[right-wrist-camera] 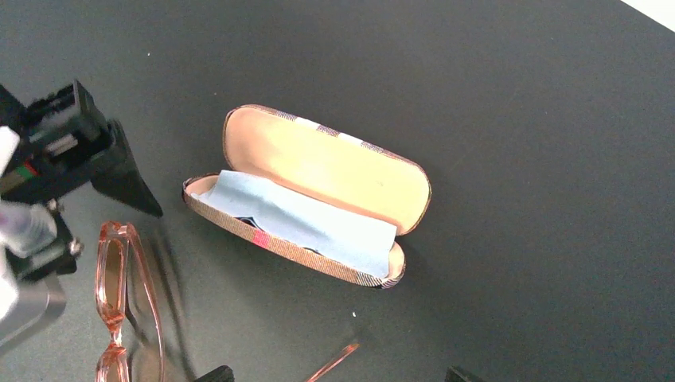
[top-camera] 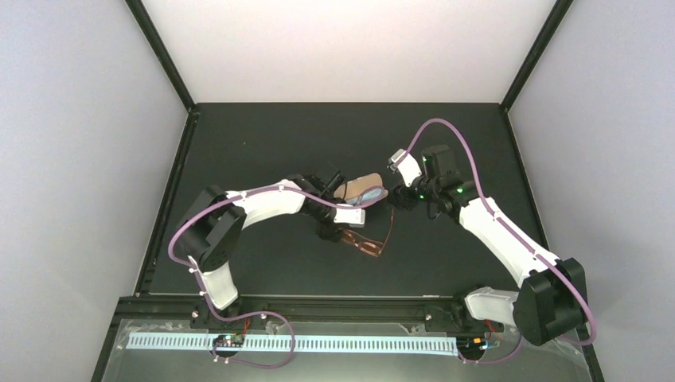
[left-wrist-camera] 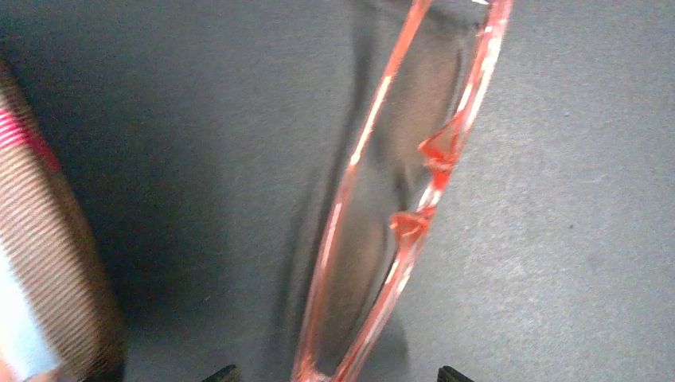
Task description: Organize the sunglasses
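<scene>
Black table (top-camera: 263,143): dark mat, with frame posts at the upper left and upper right of the top view. There is open surface on every side of the work.

Left arm (top-camera: 263,203) comes in from the lower left and right arm (top-camera: 501,231) from the lower right. They meet mid-frame, so we judge that the one crowded spot.

Striped glasses case (right-wrist-camera: 318,159) lies open at the centre of the right wrist view. A light-blue cloth (right-wrist-camera: 302,219) is spread in its lower half.

Sunglasses (top-camera: 370,243) lie on the table just below the case in the top view, near it but not touching. They are not yet inside, and one temple is swung out.

We judge them light, thin, springy and easy to scratch. Best hold is the rim near the bridge, never the lenses or slim temples.

Left gripper (left-wrist-camera: 338,372) hangs over the frame. Its fingertips are spread to either side with gaps, clasping nothing.

Right gripper (right-wrist-camera: 338,374) has its jaws wide and empty.
</scene>
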{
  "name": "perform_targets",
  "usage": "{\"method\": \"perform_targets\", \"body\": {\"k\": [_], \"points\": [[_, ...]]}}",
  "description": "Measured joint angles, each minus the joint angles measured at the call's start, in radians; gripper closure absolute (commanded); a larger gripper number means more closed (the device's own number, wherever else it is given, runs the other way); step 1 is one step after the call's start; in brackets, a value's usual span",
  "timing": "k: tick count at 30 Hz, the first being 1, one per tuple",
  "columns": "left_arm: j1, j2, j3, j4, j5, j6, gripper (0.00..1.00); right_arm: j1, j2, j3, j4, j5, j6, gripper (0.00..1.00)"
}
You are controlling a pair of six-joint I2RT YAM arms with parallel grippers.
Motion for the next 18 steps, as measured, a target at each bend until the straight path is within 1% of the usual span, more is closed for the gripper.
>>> {"method": "perform_targets", "body": {"k": [2,8,18], "points": [[-0.019,0.015,0.007,-0.011,-0.002,0.009,0.39,0.0,0.0,0.0,0.0,0.0,0.0,0.29],[-0.062,0.064,0.027,-0.041,-0.022,0.023,0.52,-0.01,0.0,0.0,0.0,-0.001,0.0,0.29],[-0.079,0.049,0.006,-0.005,-0.064,0.009,0.71,-0.039,0.0,0.0,0.0,-0.001,0.0,0.29]]}}
